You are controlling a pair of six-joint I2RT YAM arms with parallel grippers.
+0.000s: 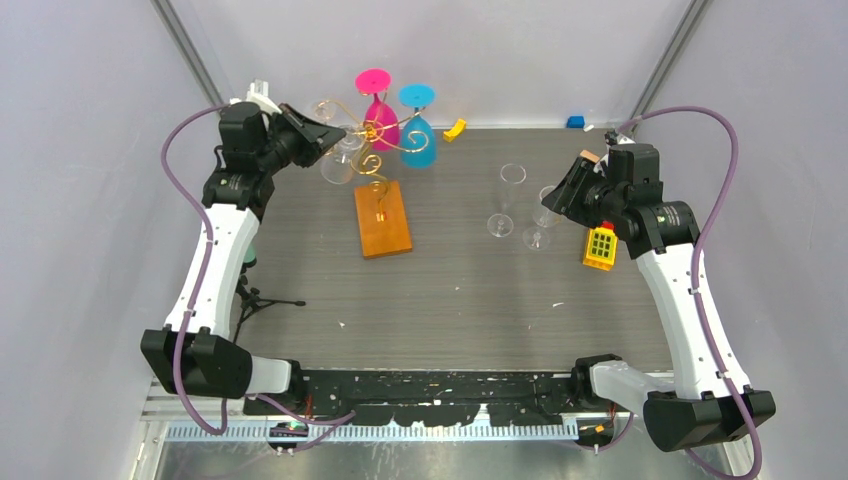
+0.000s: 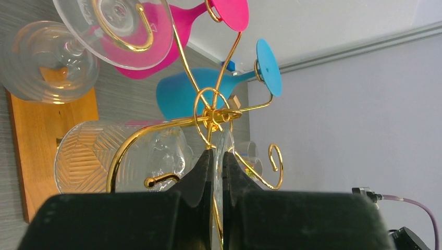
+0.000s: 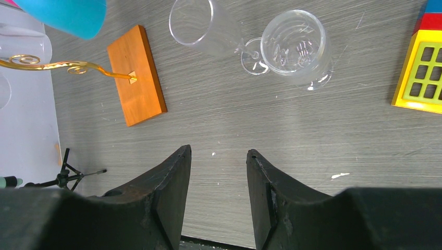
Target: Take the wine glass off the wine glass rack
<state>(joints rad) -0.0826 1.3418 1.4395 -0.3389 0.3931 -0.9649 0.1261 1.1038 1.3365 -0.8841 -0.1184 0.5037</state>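
At the counter's (image 1: 470,290) far left, the left pincer (image 2: 216,156) is up against the rack (image 1: 383,130). It is clenched on what looks like the thin clear foot of the wine glass (image 2: 120,156), seen edge-on between its fingers. That glass hangs from one of the gold arms on the rack's left side. Its long axis runs from the pinched foot, just beside the rack's hub, away to the patterned bowl, which is the low end in the top view. A curled arm crosses beside the bowl, so I judge the way off is outward along that arm, away from the post, and not straight up.

The left arm is plainly the nearer one. The right pincer (image 3: 219,152) is released and holds nothing. It hangs well apart from the rack, over bare counter near two clear glasses (image 3: 292,44) standing there.

A pink glass (image 1: 376,100) and a blue glass (image 1: 418,135) hang on the rack's far side. No brand, label or writing can be read anywhere.
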